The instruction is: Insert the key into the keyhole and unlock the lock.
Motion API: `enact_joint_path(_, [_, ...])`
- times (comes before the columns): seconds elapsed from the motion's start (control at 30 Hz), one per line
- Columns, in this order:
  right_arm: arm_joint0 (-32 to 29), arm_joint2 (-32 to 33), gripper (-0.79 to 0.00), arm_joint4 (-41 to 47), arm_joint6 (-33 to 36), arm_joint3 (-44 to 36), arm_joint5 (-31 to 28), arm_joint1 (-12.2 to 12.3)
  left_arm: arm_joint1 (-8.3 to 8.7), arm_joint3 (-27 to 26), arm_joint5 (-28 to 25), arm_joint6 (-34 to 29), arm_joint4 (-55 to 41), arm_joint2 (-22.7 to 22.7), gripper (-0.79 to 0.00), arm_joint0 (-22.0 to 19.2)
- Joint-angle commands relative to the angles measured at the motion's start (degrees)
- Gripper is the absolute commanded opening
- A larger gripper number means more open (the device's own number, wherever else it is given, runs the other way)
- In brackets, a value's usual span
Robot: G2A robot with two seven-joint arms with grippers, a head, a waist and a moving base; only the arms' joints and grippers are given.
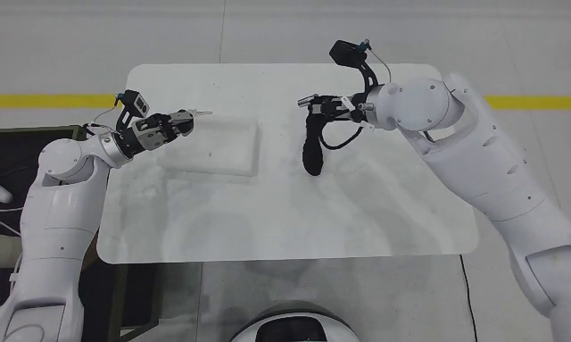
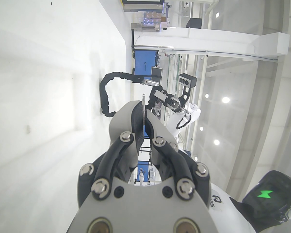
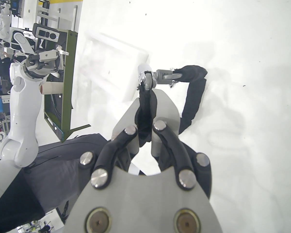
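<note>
Left wrist view has the left gripper [image 2: 142, 113] clenched on the key [image 2: 143, 101], whose thin blade pokes out past the pads edge-on. Top view puts that pair at centre left of the frame, blade pointing right. Well apart, at upper middle of the frame, the right gripper [image 1: 326, 105] grips the black cable lock [image 1: 312, 154] just behind its metal end [image 1: 307, 99], and the loop droops toward the table [image 1: 401, 208]. Between them lies a white pad [image 1: 219, 145]. To insert well, I judge the blade should first be lined up with the metal end's axis, then fed in straight and slowly. Whether that end squarely faces the key I cannot tell. Count: one key, one lock, one pad, two grippers.
</note>
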Motion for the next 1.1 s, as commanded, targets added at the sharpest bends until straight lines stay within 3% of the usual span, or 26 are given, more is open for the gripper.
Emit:
enact_joint_path(0.0, [0.0, 0.0, -0.785, 0.0, 0.0, 0.0, 0.0, 0.0, 0.00, 0.0, 0.0, 0.0, 0.0, 0.0, -0.785, 0.0])
enact_joint_path(0.27, [0.0, 0.0, -0.785, 0.0, 0.0, 0.0, 0.0, 0.0, 0.00, 0.0, 0.0, 0.0, 0.0, 0.0, -0.785, 0.0])
enact_joint_path(0.37, [-5.0, 3.3, -0.785, 5.9, -2.4, -3.6, -1.2, 0.9, 0.00, 0.0, 0.0, 0.0, 0.0, 0.0, -0.785, 0.0])
enact_joint_path(0.5, [-14.2, 12.6, -0.785, 16.7, -4.1, -5.9, -7.2, 2.2, 0.00, 0.0, 0.0, 0.0, 0.0, 0.0, -0.785, 0.0])
enact_joint_path(0.63, [-19.1, 17.1, -0.785, 25.1, -2.1, -5.9, -10.9, 2.3, 0.00, 0.0, 0.0, 0.0, 0.0, 0.0, -0.785, 0.0])
enact_joint_path(0.83, [-22.8, 19.2, -0.785, 39.8, 0.3, -4.3, -20.3, 0.9, 0.00, 0.0, 0.0, 0.0, 0.0, 0.0, -0.785, 0.0])
enact_joint_path(0.97, [-24.1, 18.6, -0.785, 44.1, -0.2, -3.8, -25.3, -0.4, 0.00, 0.0, 0.0, 0.0, 0.0, 0.0, -0.785, 0.0])
enact_joint_path(1.07, [-24.1, 18.5, -0.785, 44.4, -0.6, -3.3, -25.7, -0.6, 0.00, 0.0, 0.0, 0.0, 0.0, 0.0, -0.785, 0.0])
